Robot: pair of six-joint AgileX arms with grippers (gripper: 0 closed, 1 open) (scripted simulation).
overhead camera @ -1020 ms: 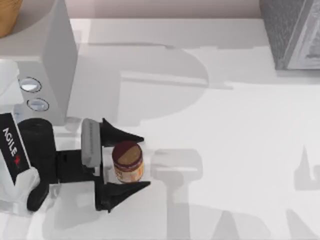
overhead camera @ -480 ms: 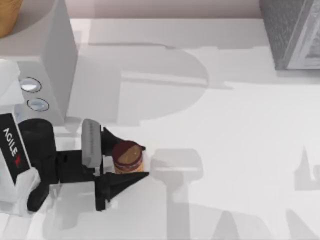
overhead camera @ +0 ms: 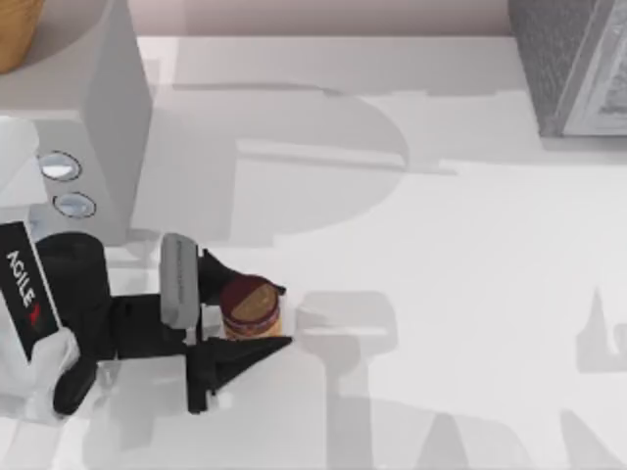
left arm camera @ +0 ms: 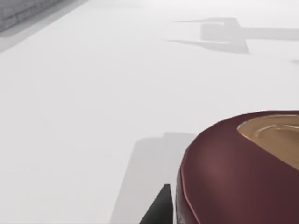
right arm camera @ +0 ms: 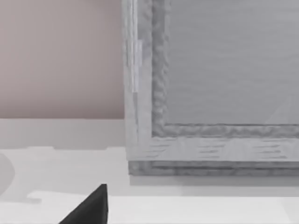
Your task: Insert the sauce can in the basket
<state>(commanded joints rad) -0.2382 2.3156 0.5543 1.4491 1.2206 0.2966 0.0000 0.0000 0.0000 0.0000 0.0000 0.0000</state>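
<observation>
We are holding the sauce can (overhead camera: 251, 307) between the jaws of our left gripper (overhead camera: 247, 314) at the lower left of the top frame, the two dark fingers (overhead camera: 235, 354) pinching it from opposite sides, narrowed right onto its body. The can is standing upright, its long axis pointing up at the camera, so the jaws are meeting it across its width. In the left wrist view its top (left arm camera: 243, 163) is looming close, with one dark fingertip (left arm camera: 159, 207) just beside its rim.

It is a small cylinder with a dark maroon round lid carrying a tan patch, and a sliver of orange label below the rim (most of the label is hidden from above).

Farther off, a tan woven edge, probably the basket (overhead camera: 15, 34), is peeking in at the upper left corner of the frame, beyond a pale grey block (overhead camera: 108, 117); we judge the coming move to be a lift and a carry toward that corner.

Our right gripper (right arm camera: 91, 207) is idling near the grey box (overhead camera: 573, 64) at the upper right; whether its jaws are open or closed, we cannot tell.
</observation>
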